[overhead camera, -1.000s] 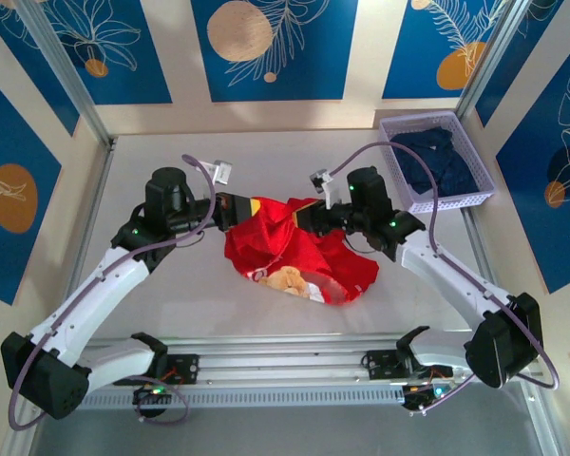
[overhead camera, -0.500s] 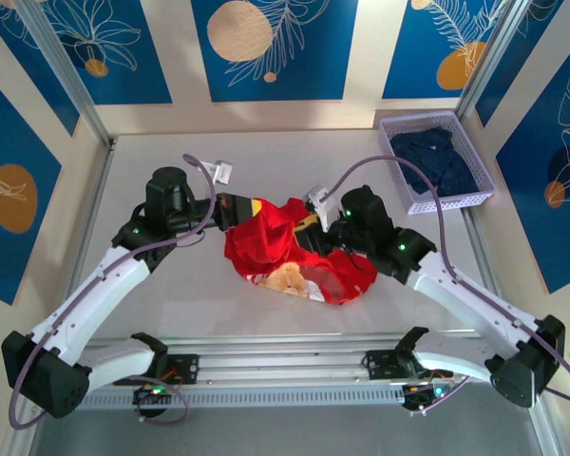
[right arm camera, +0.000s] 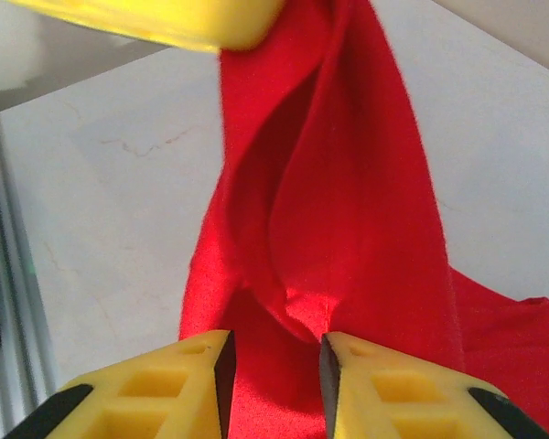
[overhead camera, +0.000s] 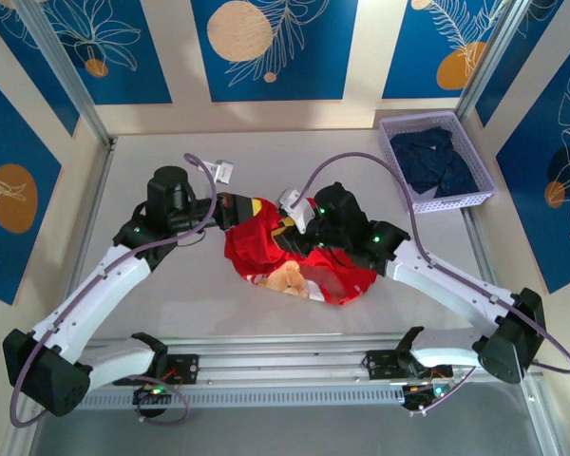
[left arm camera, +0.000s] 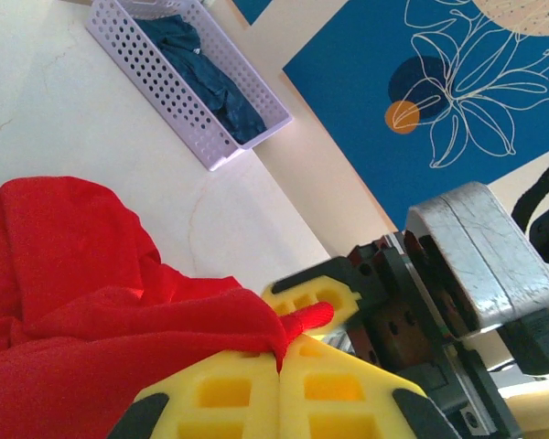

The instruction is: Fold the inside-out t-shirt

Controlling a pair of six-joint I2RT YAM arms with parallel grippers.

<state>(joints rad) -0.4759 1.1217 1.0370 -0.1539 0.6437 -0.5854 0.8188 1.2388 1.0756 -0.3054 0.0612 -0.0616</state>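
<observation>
1. The inside-out t-shirt (overhead camera: pixel 252 249) is being kept bunched in a heap on the white table (overhead camera: pixel 171 294). It is well apart from the lavender perforated basket (overhead camera: pixel 456 201), on the basket's side toward the arm bases and the left arm.
2. A tan-and-white printed picture (overhead camera: pixel 287 278) is being shown on the part of the heap lying farthest from the basket's back wall.
3. The left gripper (left arm camera: pixel 280 346) is being held fully closed. A thin fold of red cloth is being pinched between its yellow pads, at the edge of the heap away from the basket.
4. The right gripper (right arm camera: pixel 274 352) is being held just on the basket side of the left one. Its jaws are parted by a narrow gap, and a hanging red fold is being seen through that gap. No pinch on the cloth is being shown.
5. The shirt is being judged light, soft and limp. No shape is being held by the cloth itself, so any unsupported part is expected to sag and drag.
6. Slipping is being judged unlikely on a firm pinch, and breakage is not being considered a risk.
7. A hold is being advised on a hem, a shoulder seam or a sleeve edge, with one layer being taken and not a thick bunch.
8. The dark navy clothing (overhead camera: pixel 437 157) in the basket is being excluded from the task.
</observation>
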